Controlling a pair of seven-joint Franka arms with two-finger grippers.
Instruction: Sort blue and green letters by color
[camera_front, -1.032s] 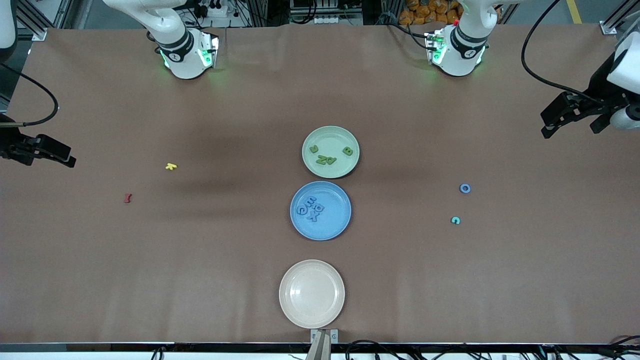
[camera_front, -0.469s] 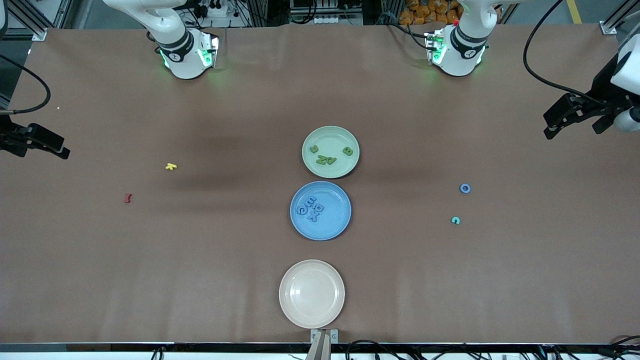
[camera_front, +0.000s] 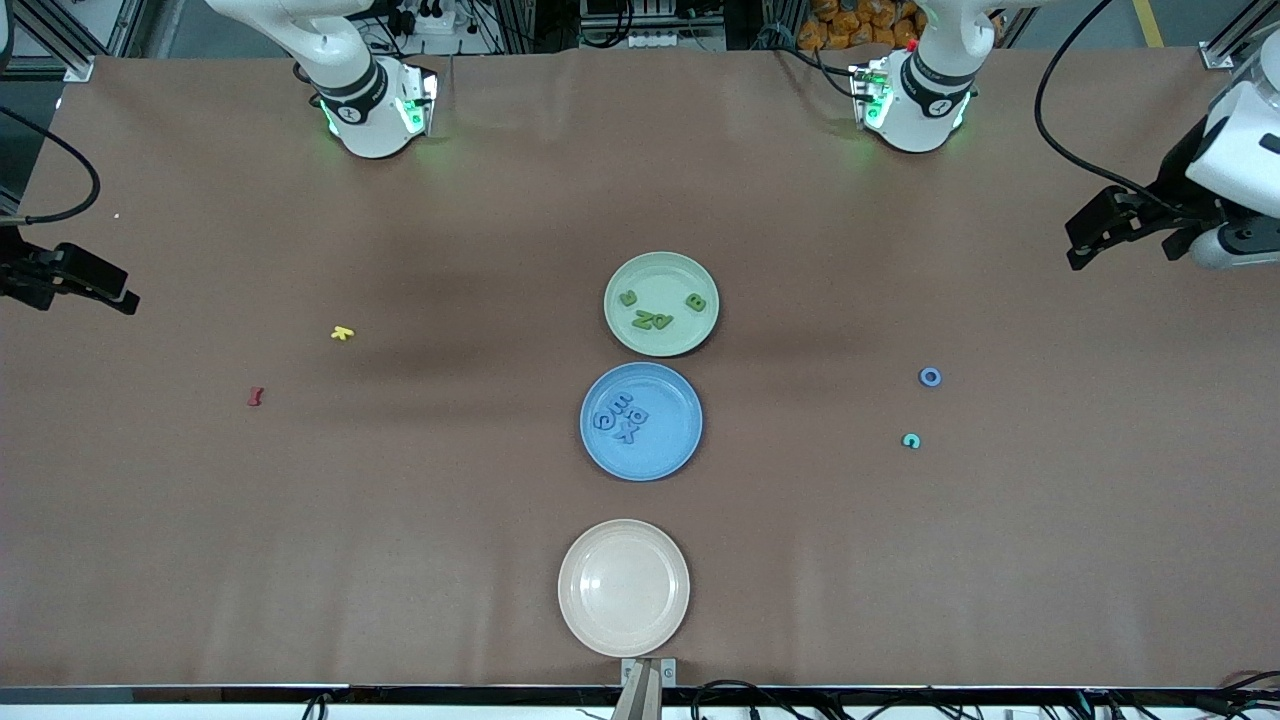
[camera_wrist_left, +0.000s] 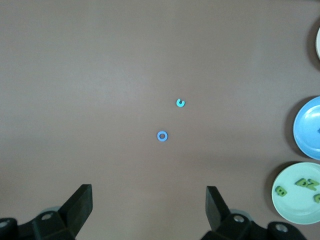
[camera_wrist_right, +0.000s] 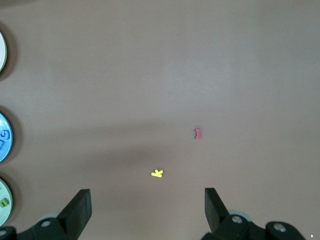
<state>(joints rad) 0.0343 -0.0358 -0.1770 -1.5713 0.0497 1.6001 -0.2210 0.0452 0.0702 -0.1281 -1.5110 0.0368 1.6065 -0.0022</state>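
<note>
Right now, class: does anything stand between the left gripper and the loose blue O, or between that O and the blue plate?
Nothing visible does. The left gripper hangs open above the table's end, bare tabletop between it and the blue O. Only bare table separates the O from the blue plate; the teal C lies nearer the camera, off that line.

I count three plates — four green letters, five blue letters, one teal, one yellow, one red.

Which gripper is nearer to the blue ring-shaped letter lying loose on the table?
Left. The left gripper hangs open over the left arm's end of the table, where the blue ring letter lies. The right gripper, open, is over the right arm's end.
</note>
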